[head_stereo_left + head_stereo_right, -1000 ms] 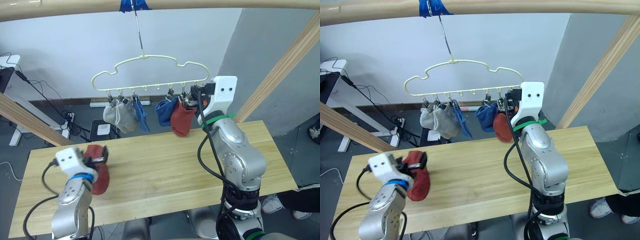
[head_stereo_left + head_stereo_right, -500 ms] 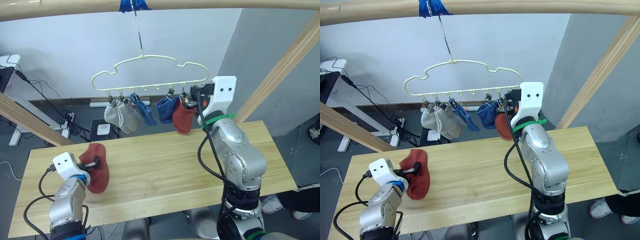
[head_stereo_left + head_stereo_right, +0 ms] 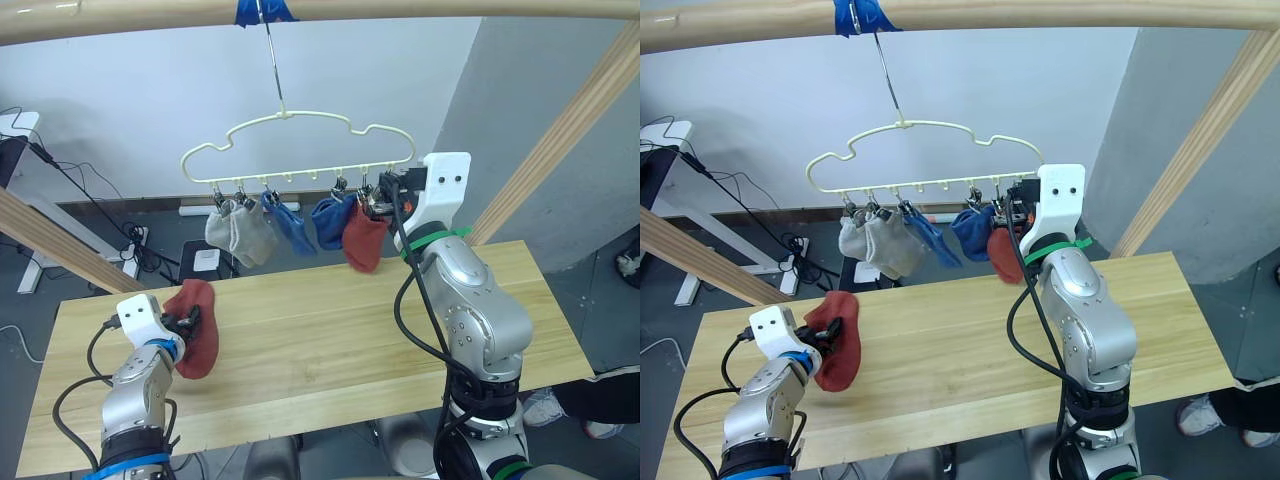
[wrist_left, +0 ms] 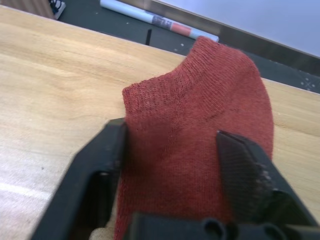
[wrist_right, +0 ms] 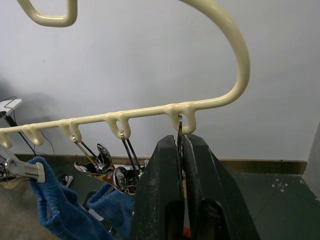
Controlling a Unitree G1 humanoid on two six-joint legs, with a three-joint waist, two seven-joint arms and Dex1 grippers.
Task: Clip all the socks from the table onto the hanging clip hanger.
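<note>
- No text, label, brand, number or sign can be read on anything in these pictures.
- A long white strip (image 4: 159, 21) lies on the floor beyond the table's far edge, past the tips of the left gripper (image 4: 175, 165); it bears a dark and a reddish patch that may be a label, too blurred to make out.
</note>
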